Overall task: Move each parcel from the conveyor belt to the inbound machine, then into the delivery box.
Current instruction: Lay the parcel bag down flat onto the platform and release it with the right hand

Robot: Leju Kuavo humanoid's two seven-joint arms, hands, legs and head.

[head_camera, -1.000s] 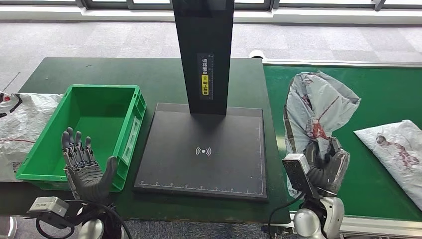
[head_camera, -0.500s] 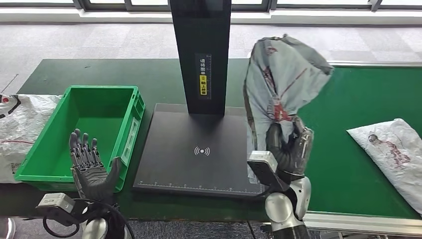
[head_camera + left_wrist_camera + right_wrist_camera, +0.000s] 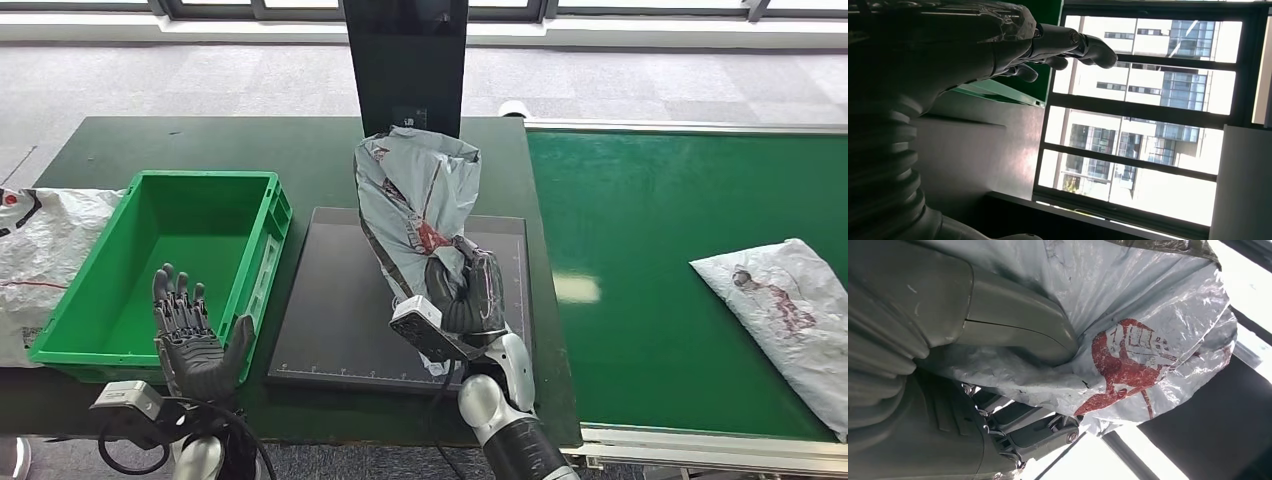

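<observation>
My right hand (image 3: 462, 293) grips a grey plastic parcel (image 3: 412, 206) with red print, held upright above the black scan plate of the inbound machine (image 3: 330, 300). In the right wrist view the thumb and fingers pinch the crumpled grey parcel (image 3: 1128, 330). A second grey parcel (image 3: 788, 312) lies on the green conveyor belt (image 3: 650, 230) at the right. My left hand (image 3: 195, 342) is raised open, palm up, at the near corner of the green delivery box (image 3: 268, 225). The left hand (image 3: 998, 45) holds nothing.
The machine's black post (image 3: 405, 60) rises behind the held parcel. A white sack (image 3: 40, 240) lies on the dark green table to the left of the box. The belt's metal frame (image 3: 700, 445) runs along the near right edge.
My right hand has carried the parcel leftward from the conveyor belt to above the scan plate. The left hand has crept slightly right and nearer, still open.
</observation>
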